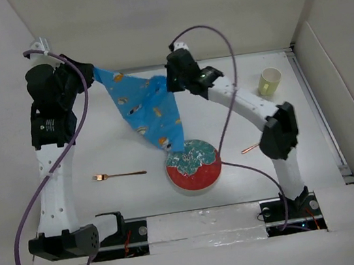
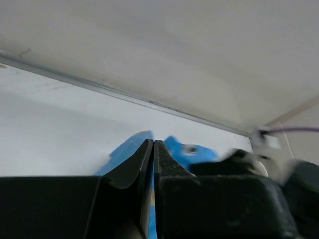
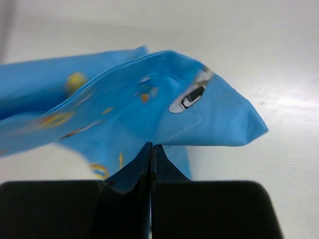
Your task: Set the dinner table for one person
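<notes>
Top external view:
- White surface (image 1: 115,141) fills most of the frame.
- Left pincer (image 1: 90,74), upper left, is pressed together on 1 corner of the blue printed cloth (image 1: 147,107).
- Right pincer (image 1: 171,80), upper centre, pinches a 2nd corner.
- The cloth is stretched between the 2 pincers and narrows to a point toward lower centre.
- That tip overlaps the upper left rim of the red plate (image 1: 196,177). Contact cannot be told from here.
- The plate sits at lower centre of the surface.
- A copper fork (image 1: 118,175) lies flat left of the plate, apart from it.
- A pale yellow cup (image 1: 269,82) stands upright at upper right.
- A thin copper utensil (image 1: 250,148) lies right of the plate, partly hidden behind the right arm.

Left wrist view:
- Left pincer (image 2: 153,149): the 2 fingers are closed tight, with blue cloth (image 2: 133,144) showing around their tips.
- The surface (image 2: 50,129) lies beyond.
- The frame is blurred at the right.

Right wrist view:
- Right pincer (image 3: 151,150): the fingers are pressed together on a fold of the cloth (image 3: 149,99).
- The cloth spreads to the left and upper centre above the surface (image 3: 284,74).
</notes>
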You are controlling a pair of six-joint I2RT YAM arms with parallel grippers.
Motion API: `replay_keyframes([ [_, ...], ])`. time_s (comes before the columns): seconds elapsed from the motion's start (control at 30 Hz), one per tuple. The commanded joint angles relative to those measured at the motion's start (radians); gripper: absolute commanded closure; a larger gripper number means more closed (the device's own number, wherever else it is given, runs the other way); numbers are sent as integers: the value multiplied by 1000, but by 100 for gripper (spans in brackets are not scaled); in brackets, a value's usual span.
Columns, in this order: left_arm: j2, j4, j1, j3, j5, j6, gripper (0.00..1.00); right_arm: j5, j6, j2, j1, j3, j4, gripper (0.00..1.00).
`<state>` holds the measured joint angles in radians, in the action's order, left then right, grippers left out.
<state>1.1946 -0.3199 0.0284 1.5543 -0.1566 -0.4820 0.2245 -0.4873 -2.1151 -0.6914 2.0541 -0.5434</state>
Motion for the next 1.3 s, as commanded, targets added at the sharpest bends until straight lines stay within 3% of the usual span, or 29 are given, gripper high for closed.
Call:
replay_keyframes([
  [0.0, 14, 51, -28, 70, 58, 34, 100, 91, 159, 338, 3, -76, 77, 100],
  [0.1, 13, 51, -28, 96, 104, 49, 100, 93, 185, 536, -6, -178, 48, 100],
  [0.23, -18, 32, -28, 119, 144, 78, 100, 95, 176, 709, -7, -180, -24, 100],
  [0.43, -79, -19, -28, 107, 186, 114, 100, 110, 188, 725, 76, -83, -87, 100],
  [0.57, -66, 27, -28, -21, 181, 108, 100, 46, 184, 594, 219, -106, 18, 100],
  [0.77, 185, 148, -28, -40, 216, 100, 100, -19, 133, 356, 314, -34, 89, 100],
  [1.03, 667, 110, -18, 254, 258, 94, 100, -19, 61, 40, 431, 28, 103, 100],
  [1.07, 763, 88, -18, 332, 250, 100, 92, -19, 55, 20, 431, 32, 114, 100],
  [1.1, 816, 12, -18, 386, 244, 102, 84, -25, 56, -3, 440, 69, 112, 94],
  [1.17, 922, -72, -18, 502, 264, 108, 53, -45, 53, -104, 454, 156, 38, 66],
  [1.2, 931, -111, -18, 507, 267, 112, 46, -69, 53, -136, 464, 208, 1, 40],
  [1.23, 892, -82, -40, 439, 288, 114, 32, -60, 58, -199, 464, 351, -112, 27],
  [1.27, 892, -82, -41, 438, 289, 114, 32, -60, 58, -200, 464, 353, -113, 27],
])
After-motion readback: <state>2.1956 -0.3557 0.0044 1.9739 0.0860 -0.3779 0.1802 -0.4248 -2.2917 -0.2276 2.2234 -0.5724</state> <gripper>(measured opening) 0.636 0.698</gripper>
